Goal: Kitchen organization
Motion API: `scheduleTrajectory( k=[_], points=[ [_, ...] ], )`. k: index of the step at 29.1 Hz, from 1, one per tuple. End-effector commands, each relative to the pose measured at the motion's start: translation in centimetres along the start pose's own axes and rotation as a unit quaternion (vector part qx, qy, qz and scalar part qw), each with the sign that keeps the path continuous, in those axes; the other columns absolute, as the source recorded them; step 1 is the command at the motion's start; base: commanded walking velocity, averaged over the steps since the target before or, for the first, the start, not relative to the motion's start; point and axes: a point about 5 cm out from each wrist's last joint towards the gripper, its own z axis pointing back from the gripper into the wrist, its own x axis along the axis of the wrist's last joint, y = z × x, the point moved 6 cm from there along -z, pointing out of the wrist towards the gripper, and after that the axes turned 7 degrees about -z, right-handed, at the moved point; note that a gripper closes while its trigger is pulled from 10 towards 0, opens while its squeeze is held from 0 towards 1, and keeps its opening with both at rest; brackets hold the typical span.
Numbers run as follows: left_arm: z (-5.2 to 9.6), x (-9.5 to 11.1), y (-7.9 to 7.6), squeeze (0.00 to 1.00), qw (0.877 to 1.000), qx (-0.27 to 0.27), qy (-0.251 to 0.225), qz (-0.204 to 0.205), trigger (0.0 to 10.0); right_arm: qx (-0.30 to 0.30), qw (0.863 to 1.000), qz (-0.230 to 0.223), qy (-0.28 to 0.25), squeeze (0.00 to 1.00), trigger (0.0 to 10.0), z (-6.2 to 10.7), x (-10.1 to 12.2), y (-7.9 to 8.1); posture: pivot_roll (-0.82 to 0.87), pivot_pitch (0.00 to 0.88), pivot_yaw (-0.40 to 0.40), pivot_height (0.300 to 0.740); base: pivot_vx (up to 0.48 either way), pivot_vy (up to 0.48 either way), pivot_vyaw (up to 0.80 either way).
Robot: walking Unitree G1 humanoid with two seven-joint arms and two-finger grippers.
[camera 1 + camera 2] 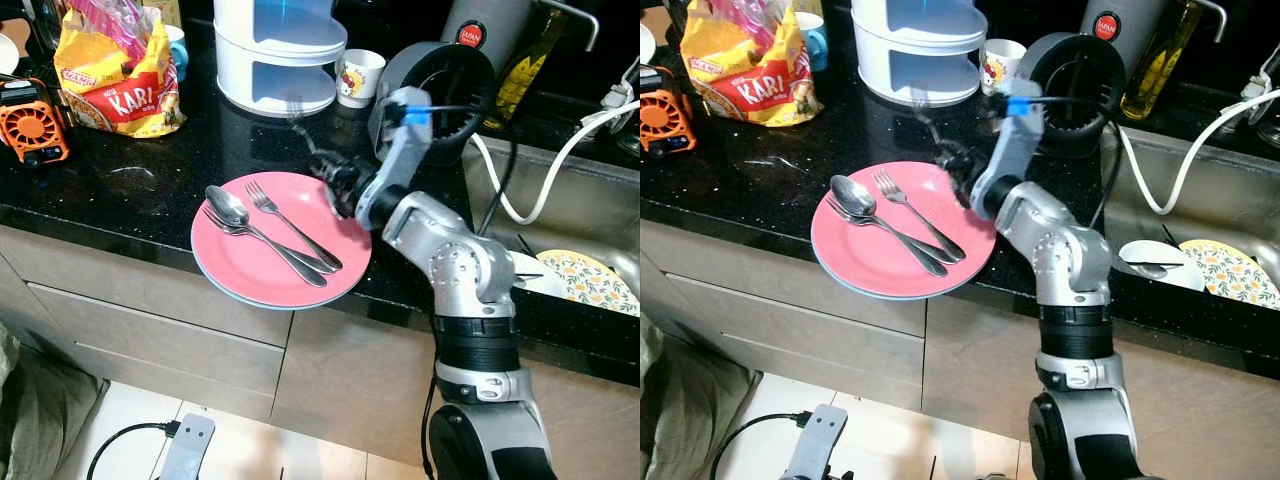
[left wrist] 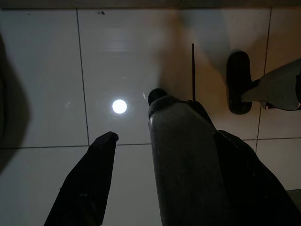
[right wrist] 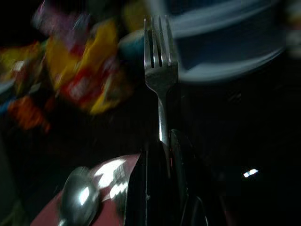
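Pinching a fork [image 3: 160,70] upright – right hand [image 3: 164,141] clamped on its handle

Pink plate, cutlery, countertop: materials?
Pink plate: glossy, probably melamine or glazed ceramic; soft sheen, opaque.
Spoon and fork on it: polished metal, likely stainless; mirror highlights.
Countertop: polished black stone, likely granite; speckles, reflections.
Right end effector grips another metal fork.

There were two forks [image 1: 262,199] [image 3: 161,70], two spoons [image 1: 226,205], one pink plate [image 1: 250,270], one snack bag [image 1: 118,75] and two cups [image 1: 358,76].
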Motion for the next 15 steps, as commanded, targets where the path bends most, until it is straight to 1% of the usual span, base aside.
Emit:
scheduleTrajectory(
  k=[1, 4, 6, 9, 10, 11, 12, 13, 14, 15],
  points=[
    [0.1, -1.9, -1.5, 0.0, 0.999, -0.021, 0.03, 0.006, 10.0, -0.035, 0.999, -0.002, -0.036, 0.0, 0.0, 0.3, 1.7, -1.8, 0.08, 0.084, -0.086, 0.74, 0.0, 0.0, 0.0],
    [0.1, -1.9, -1.6, 0.0, 0.999, -0.021, 0.03, 0.007, 10.0, -0.075, 0.996, 0.0, -0.057, 0.0, 0.0, 0.8, 3.0, -3.7, 0.08, 0.083, -0.088, 0.74, 0.0, 0.0, 0.0],
    [0.1, -1.8, -1.7, 0.0, 0.999, -0.022, 0.029, 0.008, 10.0, -0.097, 0.993, 0.012, -0.069, 0.0, 0.0, 1.2, 3.8, -4.9, 0.08, 0.082, -0.088, 0.74, 0.0, 0.0, 0.0],
    [0.1, -1.8, -1.7, 0.0, 0.999, -0.022, 0.029, 0.008, 10.0, -0.104, 0.992, 0.016, -0.073, 0.0, 0.0, 1.3, 4.1, -5.2, 0.08, 0.082, -0.088, 0.74, 0.0, 0.0, 0.0],
    [0.1, -1.8, -1.9, 0.0, 0.999, -0.024, 0.029, 0.008, 10.0, -0.144, 0.985, 0.042, -0.082, 0.0, 0.5, 2.1, 5.0, -6.9, 0.07, 0.084, -0.085, 0.74, 0.0, 0.0, 0.0],
    [0.1, -1.8, -1.9, 0.0, 0.999, -0.024, 0.029, 0.008, 10.0, -0.144, 0.985, 0.042, -0.082, 0.0, 0.5, 2.1, 5.0, -6.9, 0.07, 0.084, -0.085, 0.74, 0.0, 0.0, 0.0],
    [0.1, -1.8, -1.9, 0.0, 0.999, -0.024, 0.029, 0.008, 10.0, -0.156, 0.983, 0.048, -0.085, 0.0, 1.9, 2.4, 5.3, -7.5, 0.07, 0.084, -0.085, 0.74, 0.0, 0.0, 0.0],
    [0.1, -1.8, -2.0, 0.0, 0.999, -0.025, 0.03, 0.007, 10.0, -0.172, 0.979, 0.055, -0.09, 0.0, 2.7, 2.8, 5.7, -8.2, 0.06, 0.087, -0.083, 0.74, 0.0, 0.0, 0.0],
    [0.1, -1.8, -2.0, 0.0, 0.999, -0.025, 0.03, 0.007, 10.0, -0.172, 0.979, 0.055, -0.09, 0.0, 2.7, 2.8, 5.7, -8.2, 0.06, 0.087, -0.083, 0.74, 0.0, 0.0, 0.0],
    [0.1, -1.9, -2.0, 0.0, 0.999, -0.026, 0.03, 0.007, 10.0, -0.189, 0.976, 0.057, -0.097, 0.0, 3.0, 3.2, 6.1, -9.1, 0.06, 0.087, -0.083, 0.74, 0.0, 0.0, -0.73]
  ],
)
